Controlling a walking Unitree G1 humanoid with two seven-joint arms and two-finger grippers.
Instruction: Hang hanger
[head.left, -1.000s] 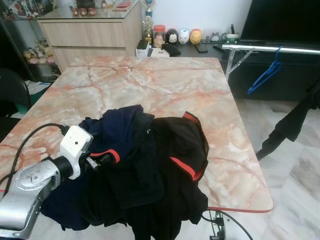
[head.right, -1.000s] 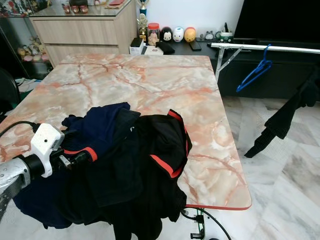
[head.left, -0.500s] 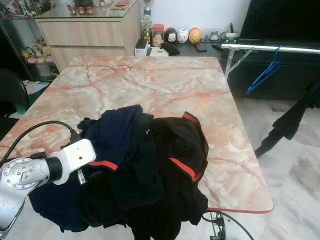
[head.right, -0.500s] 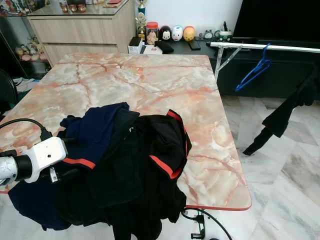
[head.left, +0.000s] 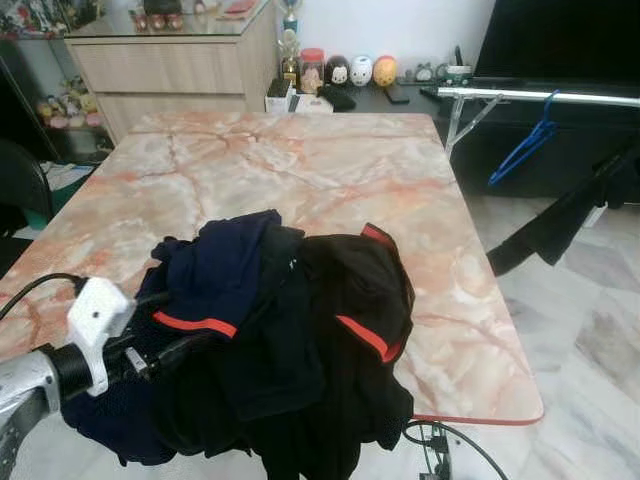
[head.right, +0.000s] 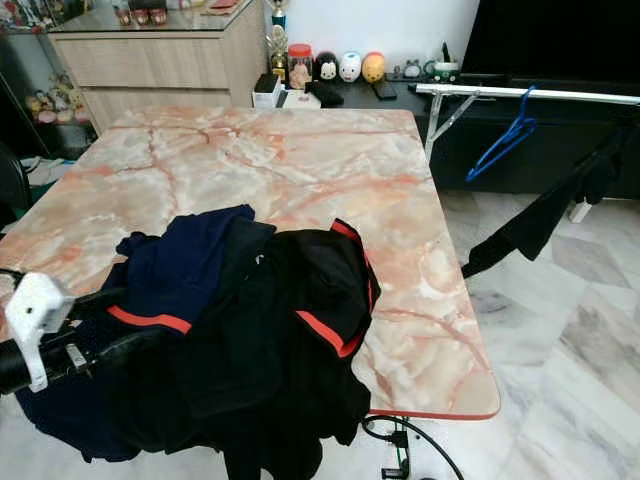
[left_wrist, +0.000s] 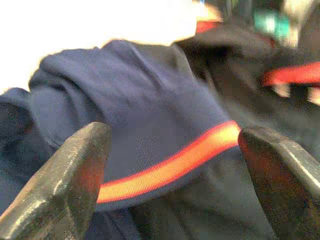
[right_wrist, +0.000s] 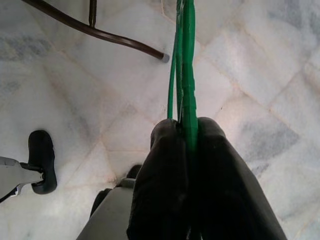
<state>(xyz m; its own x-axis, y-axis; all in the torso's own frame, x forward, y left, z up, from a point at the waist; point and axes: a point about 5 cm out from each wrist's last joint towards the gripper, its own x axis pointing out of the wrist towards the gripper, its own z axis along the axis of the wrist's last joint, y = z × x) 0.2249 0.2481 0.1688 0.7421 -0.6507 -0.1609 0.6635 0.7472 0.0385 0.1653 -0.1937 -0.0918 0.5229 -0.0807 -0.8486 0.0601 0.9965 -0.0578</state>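
Marble-pattern table (head.left: 300, 160), pink and cream, with a red edge along its near side. Heap of clothes on the near half: a navy garment (head.left: 215, 265) with a red-orange band at roughly 9 o'clock of the heap, and a black garment (head.left: 350, 300) with red trim at 3 o'clock, spilling over the table's near edge. Left gripper (left_wrist: 175, 170) at about 8 o'clock of the head view, low beside the navy garment; fingers (left_wrist: 60, 185) spread wide apart, nothing between them but the navy cloth and its orange band lying beyond. A white camera block (head.left: 97, 312) sits on that wrist, with a black cable running off it. Right gripper (right_wrist: 187, 150) hangs over a pale marble tiled floor (right_wrist: 100, 90); its two black fingers (right_wrist: 162, 180) are pressed together on the thin green hanger (right_wrist: 186, 65), whose wire runs straight out from between the tips. A dark curved rod (right_wrist: 95, 32) crosses the floor beyond it. At 2 o'clock in the head view, a metal drying rail (head.left: 540, 96) carries a blue hanger (head.left: 524, 145), with dark cloth (head.left: 560, 215) draped down below the rail's far end. At 12 o'clock, past the table, a wooden cabinet (head.left: 180, 65) and a low dark shelf with a row of small round figurines (head.left: 360, 70) and a jar (head.left: 314, 70). A dark screen (head.left: 560, 40) stands above the rail.
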